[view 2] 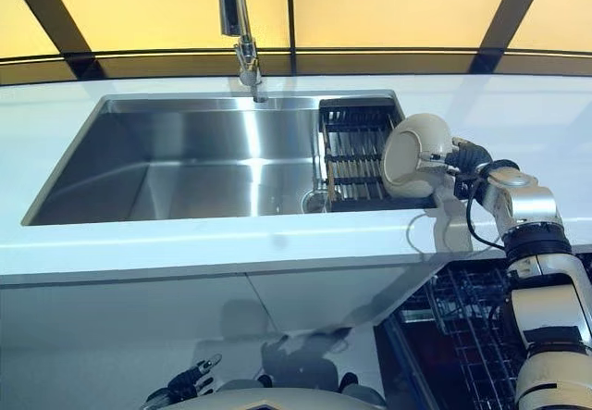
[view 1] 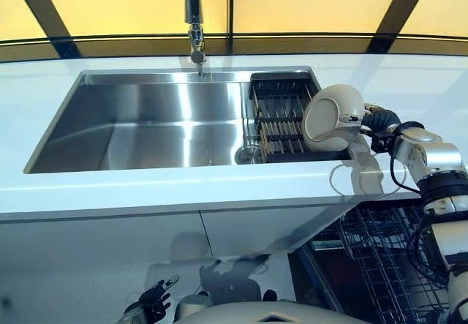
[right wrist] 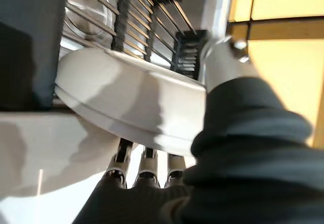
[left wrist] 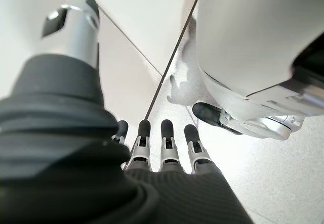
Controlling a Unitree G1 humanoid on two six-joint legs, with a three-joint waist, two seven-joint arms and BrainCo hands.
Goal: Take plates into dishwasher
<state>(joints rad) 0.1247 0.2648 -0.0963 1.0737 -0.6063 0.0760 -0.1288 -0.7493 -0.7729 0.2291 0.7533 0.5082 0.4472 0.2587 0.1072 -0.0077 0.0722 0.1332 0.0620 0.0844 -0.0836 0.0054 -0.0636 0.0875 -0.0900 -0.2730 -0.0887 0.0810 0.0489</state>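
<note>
Left eye view: left hand (view 1: 152, 300) hangs low by the cabinet front, fingers straight and relaxed, holding nothing. Sink (view 1: 146, 123) sits in the white counter (view 1: 66, 185), faucet (view 1: 194, 17) above it, black rack (view 1: 281, 115) at its right end. Right hand (view 1: 374, 121) pinches 1 cream plate (view 1: 333, 118) tilted on edge over the rack. Dishwasher basket (view 1: 380, 258) stands open below right.
</note>
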